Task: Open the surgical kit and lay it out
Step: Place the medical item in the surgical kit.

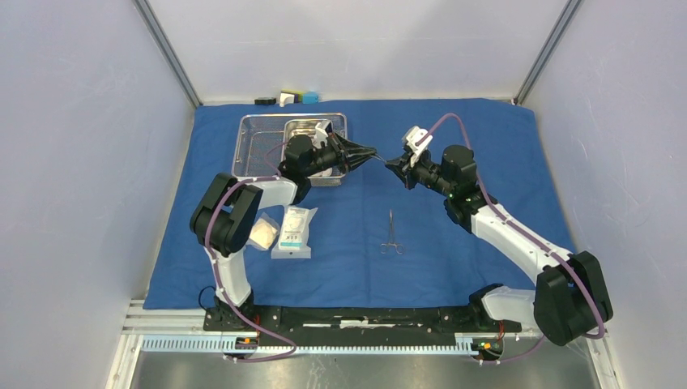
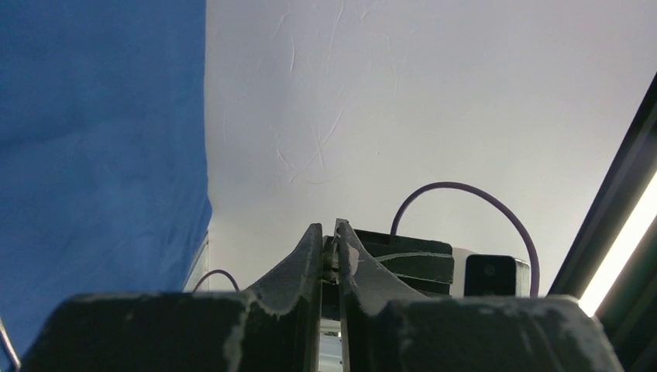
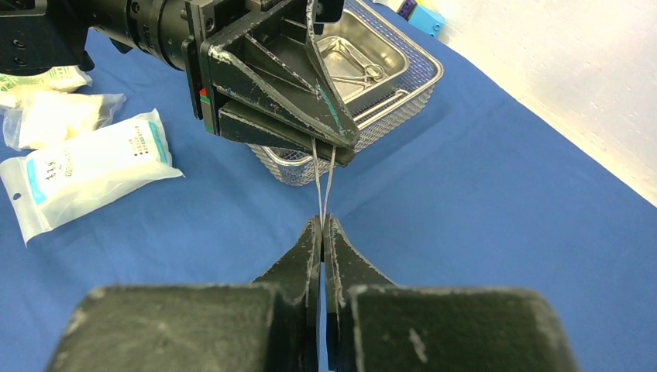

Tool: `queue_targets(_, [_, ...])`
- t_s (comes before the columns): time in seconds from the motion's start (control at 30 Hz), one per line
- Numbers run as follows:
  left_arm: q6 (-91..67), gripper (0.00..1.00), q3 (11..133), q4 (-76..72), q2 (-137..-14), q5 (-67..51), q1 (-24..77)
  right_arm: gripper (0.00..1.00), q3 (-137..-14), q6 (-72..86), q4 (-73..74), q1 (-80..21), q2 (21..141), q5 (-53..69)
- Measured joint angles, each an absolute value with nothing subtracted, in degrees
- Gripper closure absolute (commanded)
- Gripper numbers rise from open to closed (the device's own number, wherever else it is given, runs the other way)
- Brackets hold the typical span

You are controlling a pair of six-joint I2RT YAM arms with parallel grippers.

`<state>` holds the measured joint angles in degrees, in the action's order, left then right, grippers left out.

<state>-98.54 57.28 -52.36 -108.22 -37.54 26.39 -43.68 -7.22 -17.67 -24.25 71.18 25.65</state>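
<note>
Tips of the slim steel instrument are hidden at both ends. It is held in the air between the two arms, above the blue cloth wrap, just right of the basket. One end vanishes between the clenched fingers of the right gripper. The other disappears under the left gripper, whose fingers are pinched to a narrow slit around it. Only its two thin shanks show, so I cannot tell what kind of tool it is. From the left wrist the instrument is barely visible in the slit.

The left arm covers the near right part of the wire-mesh basket in the overhead view. The smaller steel pan sits inside the basket at its right end. The instruments in the pan are tangled and cannot be counted. Another scissor-like instrument lies flat on the cloth, well apart from the grippers, on the near side.

Of the three packets left of centre, the white packet has teal bands and dark print too small to read. The clear packet holds something white and wadded. The green-printed packet is cut off by the arm. The small blocks sit beyond the cloth's far edge with no legible marking
</note>
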Motion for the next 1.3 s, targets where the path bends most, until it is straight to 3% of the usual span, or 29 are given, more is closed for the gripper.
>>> queue_targets(0.13, [-96.49,0.9,57.32,-51.53,-108.12,-37.82,26.39,0.9,-43.44,-7.31,-17.76,-24.14,71.18,26.37])
queue_targets(0.43, [-84.25,0.94,62.61,-40.93,-108.05,-40.29,26.37,0.51,-43.22,-8.34,-15.86,-24.1,71.09,27.57])
queue_targets(0.5, [-80.88,0.94,64.38,-38.89,-107.85,-40.97,26.37,0.48,-43.22,-8.84,-14.81,-24.12,71.02,27.99])
queue_targets(0.93, [-59.94,0.95,66.52,-25.54,-103.96,-42.59,27.59,0.49,-45.63,-9.52,-9.58,-24.29,71.07,27.77])
queue_targets(1.3, [-53.28,0.95,67.99,-18.76,-103.96,-42.11,29.74,0.54,-47.9,-10.63,-7.81,-25.87,74.35,26.33])
